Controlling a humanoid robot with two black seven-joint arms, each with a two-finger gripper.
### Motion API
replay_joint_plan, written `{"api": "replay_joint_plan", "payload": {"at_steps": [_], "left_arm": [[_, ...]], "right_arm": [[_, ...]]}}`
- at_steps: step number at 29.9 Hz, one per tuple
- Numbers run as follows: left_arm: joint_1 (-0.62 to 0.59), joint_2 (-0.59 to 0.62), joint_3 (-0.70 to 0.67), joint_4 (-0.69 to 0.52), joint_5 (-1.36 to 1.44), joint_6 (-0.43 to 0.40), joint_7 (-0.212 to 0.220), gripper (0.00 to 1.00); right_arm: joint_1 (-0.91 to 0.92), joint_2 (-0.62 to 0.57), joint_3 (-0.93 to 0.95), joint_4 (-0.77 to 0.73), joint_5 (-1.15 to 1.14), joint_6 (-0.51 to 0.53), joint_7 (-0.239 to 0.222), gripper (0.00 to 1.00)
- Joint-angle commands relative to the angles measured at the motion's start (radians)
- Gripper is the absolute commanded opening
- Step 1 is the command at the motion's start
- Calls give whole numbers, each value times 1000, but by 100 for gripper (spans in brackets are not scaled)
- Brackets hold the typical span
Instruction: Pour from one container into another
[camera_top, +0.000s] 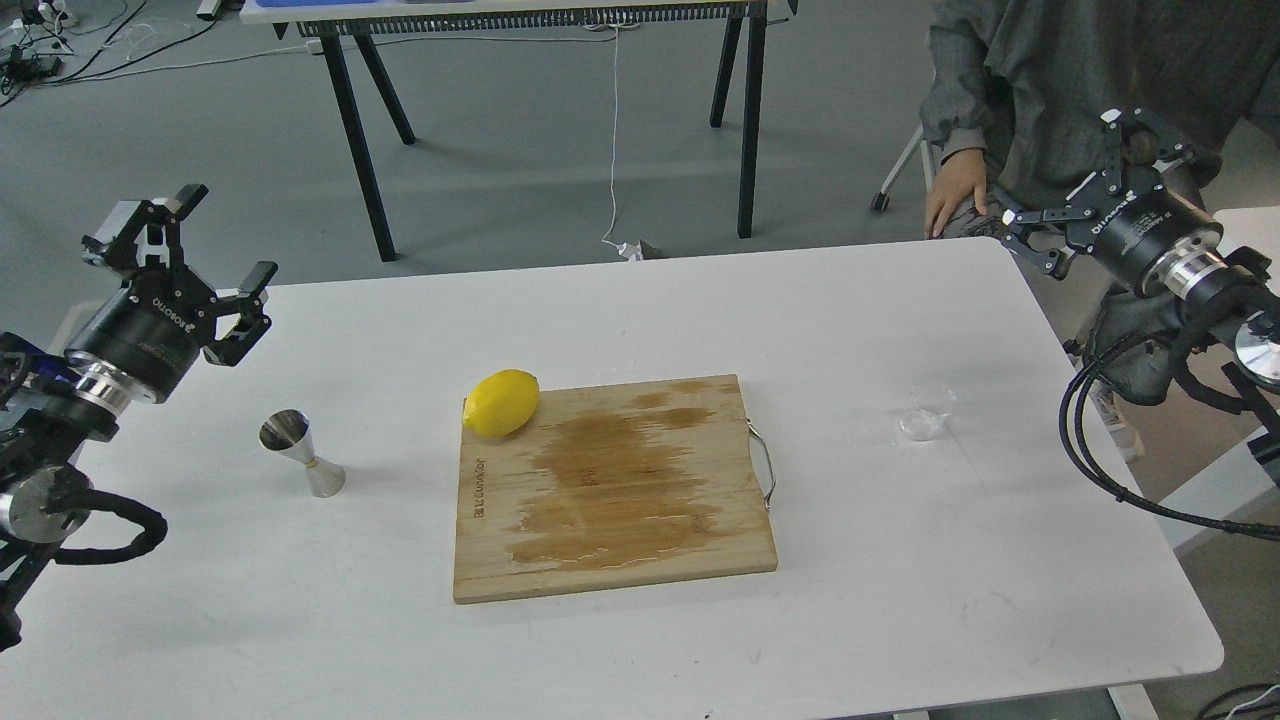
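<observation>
A tiny clear cup (926, 412) stands on the white table (400, 330) at the right, faint against the surface. The shiny steel hourglass jigger (302, 453) stands upright at the left of the table. My left gripper (222, 262) hovers open above and behind the jigger, nothing between its fingers. Over the table's far right corner my right gripper (1062, 168) is raised and open, well above and to the right of the clear cup, holding nothing.
A wooden cutting board (612, 490) with wet stains and a metal handle lies mid-table, with a yellow lemon (501, 403) on its far left corner. A seated person (1010, 120) is behind the right corner. A trestle table (540, 60) stands beyond.
</observation>
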Motion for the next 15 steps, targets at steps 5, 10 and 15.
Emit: {"api": "replay_joint_plan", "payload": {"at_steps": [5, 10, 15], "left_arm": [[3, -11, -5, -2, -5, 0, 0, 99], [0, -9, -21, 81, -49, 0, 0, 99], [-25, -11, -15, 118, 7, 0, 0, 99]], "right_arm": [[-1, 0, 0, 0, 0, 0, 0, 98], [-1, 0, 0, 1, 0, 0, 0, 98], [-1, 0, 0, 6, 0, 0, 0, 98]]}}
